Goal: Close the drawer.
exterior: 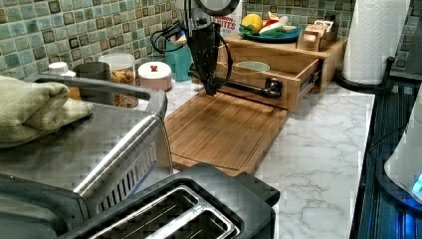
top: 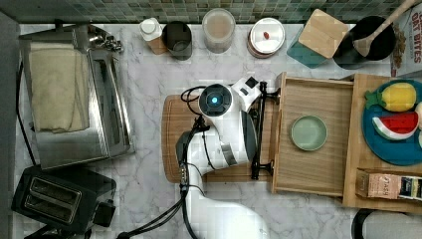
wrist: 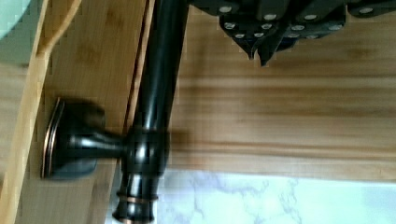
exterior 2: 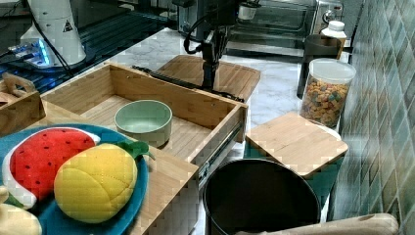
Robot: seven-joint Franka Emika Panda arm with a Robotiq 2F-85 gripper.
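Note:
The drawer stands pulled out from under the wooden top, with a pale green bowl inside it. Its black bar handle runs along the front, over the edge of the bamboo cutting board. In the left view my gripper points down right beside the handle, on the cutting-board side. The wrist view shows my gripper shut with nothing in it, and the handle passes next to it in front of the drawer front. In the right view the gripper hangs just beyond the drawer's front wall.
A toaster oven and a toaster stand at the top view's left. Jars line the tiled wall. A blue fruit plate sits on the wooden top. A paper towel roll and a black pot stand near the drawer.

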